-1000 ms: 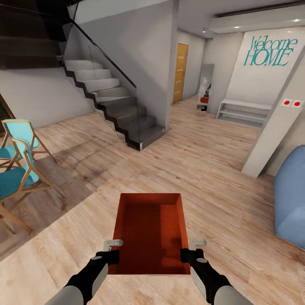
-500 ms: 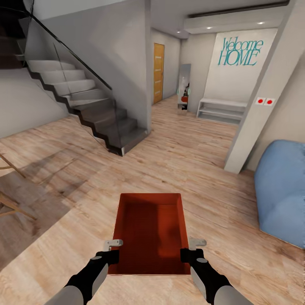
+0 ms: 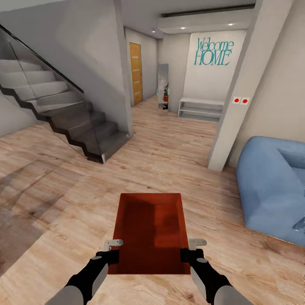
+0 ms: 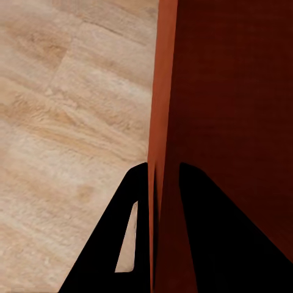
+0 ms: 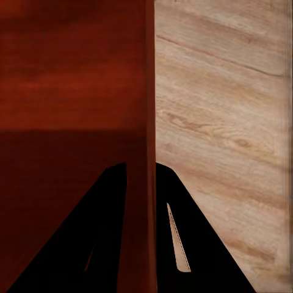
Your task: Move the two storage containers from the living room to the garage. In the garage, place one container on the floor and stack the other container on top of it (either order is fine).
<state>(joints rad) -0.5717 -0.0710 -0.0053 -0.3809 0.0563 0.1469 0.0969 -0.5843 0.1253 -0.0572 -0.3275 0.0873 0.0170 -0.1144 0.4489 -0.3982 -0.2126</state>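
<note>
The step in hand looks like the carry out of the living room, and doing it well probably means keeping both arms level and evenly spaced so the thin walls do not slip or twist, and steering between the staircase [image 3: 80, 127] and the pale pillar [image 3: 237, 97] toward the hallway with the orange door [image 3: 135, 73]. One storage container [image 3: 148, 228] is held above the wood plank floor [image 3: 63, 203], spanning the gap between the two pincers. The left gripper [image 3: 111, 254] is nearly closed, its fingers straddling the container's side wall close to the near corner; the left wrist view shows the thin wall [image 4: 157, 152] pinched between the dark fingers [image 4: 116, 256]. The right gripper [image 3: 189, 253] is clamped the same way on the opposite wall [image 5: 150, 122]. The container is a shallow, open-top rectangle of orange-red plastic with a finely ribbed bottom and slim upright sides. The floor is matte, grained light planking. Out beyond the right gripper sits a soft, rounded blue sofa [image 3: 271, 190].
</note>
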